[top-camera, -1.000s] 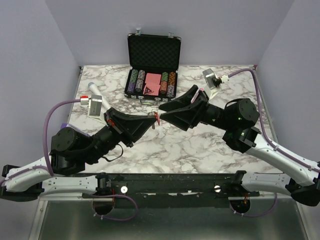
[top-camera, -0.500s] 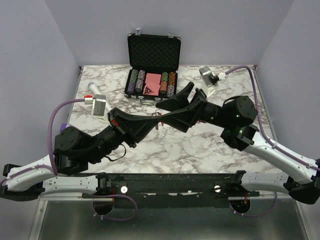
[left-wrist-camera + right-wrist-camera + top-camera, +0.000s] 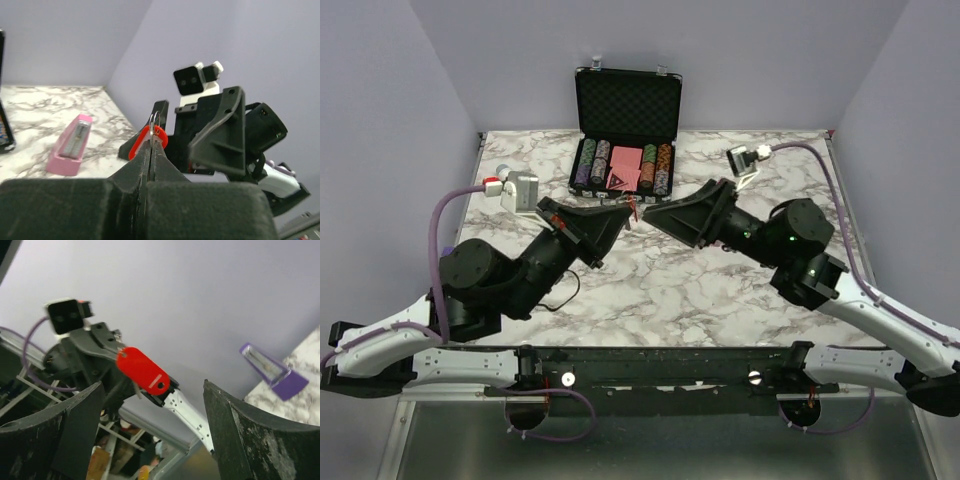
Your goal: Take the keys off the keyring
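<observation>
Saw left gripper (image 3: pixel 150 146) clenched on the thin metal ring of the small bright red oval keyring tag (image 3: pixel 144 371), held above the white marble-patterned table (image 3: pixel 720 290), just 12 o'clock of its centre. Noted a thin silver-grey metal key piece (image 3: pixel 153 121) at the tag. Found right gripper (image 3: pixel 655 212) spread wide at the tag's 3 o'clock, grasping nothing.

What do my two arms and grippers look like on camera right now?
The left arm and right arm match: white lower links, bulky black round joints. The left gripper and right gripper are black, with two wedge-shaped fingers each. A lilac cable runs to a small whitish wrist camera on each arm.
</observation>
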